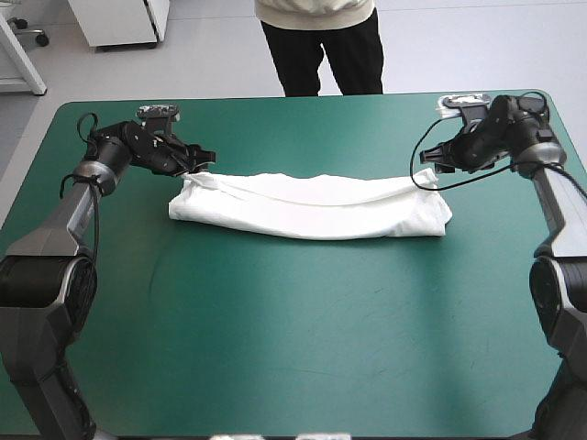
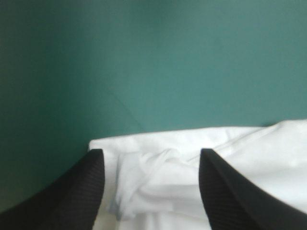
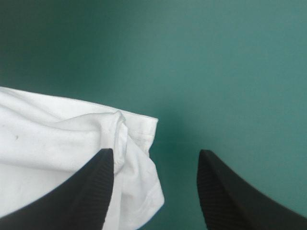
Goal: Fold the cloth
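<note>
The left gripper (image 2: 151,153) stands open, its black fingers apart over the crumpled left end of the T-shirt (image 1: 312,206); cloth lies between them, unpinched. The right gripper (image 3: 156,152) is open too, with one finger over the shirt's right-end corner and the other over bare teal-green cover. The shirt lies on the far half of the table (image 1: 293,348), about midway between the left and right edges. It looks already folded lengthwise into a narrow band. Its long axis runs left to right, roughly parallel to the far edge, with one end toward each arm; I cannot tell which end is the collar. What remains, I judge, is a crosswise fold, and neither end is gripped yet.
</note>
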Robot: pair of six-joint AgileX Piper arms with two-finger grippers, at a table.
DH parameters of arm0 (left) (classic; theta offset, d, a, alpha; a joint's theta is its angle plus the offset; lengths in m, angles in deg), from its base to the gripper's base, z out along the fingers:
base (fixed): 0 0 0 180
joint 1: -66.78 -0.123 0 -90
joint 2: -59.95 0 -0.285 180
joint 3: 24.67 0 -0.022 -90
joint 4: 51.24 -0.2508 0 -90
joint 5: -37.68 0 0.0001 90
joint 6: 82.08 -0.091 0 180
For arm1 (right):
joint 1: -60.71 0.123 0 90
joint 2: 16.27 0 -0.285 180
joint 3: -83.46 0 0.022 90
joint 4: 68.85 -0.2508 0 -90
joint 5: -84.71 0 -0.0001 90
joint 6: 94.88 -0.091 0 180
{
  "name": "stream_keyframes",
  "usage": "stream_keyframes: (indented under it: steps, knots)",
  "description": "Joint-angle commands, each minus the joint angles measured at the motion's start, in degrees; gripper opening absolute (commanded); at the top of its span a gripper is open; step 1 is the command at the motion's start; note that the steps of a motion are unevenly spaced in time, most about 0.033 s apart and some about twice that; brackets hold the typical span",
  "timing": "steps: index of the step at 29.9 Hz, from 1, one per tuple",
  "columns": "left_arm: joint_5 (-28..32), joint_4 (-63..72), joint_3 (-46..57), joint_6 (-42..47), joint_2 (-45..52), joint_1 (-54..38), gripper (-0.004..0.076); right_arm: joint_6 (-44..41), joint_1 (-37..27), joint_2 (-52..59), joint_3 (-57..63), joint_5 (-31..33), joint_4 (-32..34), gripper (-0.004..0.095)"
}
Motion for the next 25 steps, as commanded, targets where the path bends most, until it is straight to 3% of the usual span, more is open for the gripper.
stream_keyframes:
  steps: [1,8,12,15,17,18,25]
  knots:
    - [-0.15,4.21,-4.94,-1.76,5.95,0.50,0.0465,-0.11,-2.02,8.77,-2.42,-0.61,-0.73,0.0517]
    - [-8.49,11.80,-5.67,-7.75,7.24,5.98,0.0460,-0.48,-2.37,17.32,-2.42,4.41,-0.57,0.0510]
    - [-7.45,12.51,-4.40,-9.31,7.24,12.66,0.0405,-0.48,-2.37,21.34,-2.42,7.12,0.53,0.0329]
    - [-4.75,12.41,-4.40,-9.34,7.12,17.71,0.0278,-0.96,-2.37,24.14,-2.42,9.45,3.32,0.0120]
    - [-1.93,12.41,-4.40,-9.34,6.89,20.18,0.0112,-0.96,-2.37,26.15,-2.42,10.34,5.16,-0.0019]
    - [-0.79,12.41,-4.40,-9.34,6.73,20.97,0.0010,-1.39,-2.37,26.99,-2.31,10.60,5.67,-0.0013]
    - [1.17,15.90,-4.40,-8.64,1.06,22.09,-0.0009,-2.54,-2.37,33.19,-1.96,11.17,8.32,-0.0013]
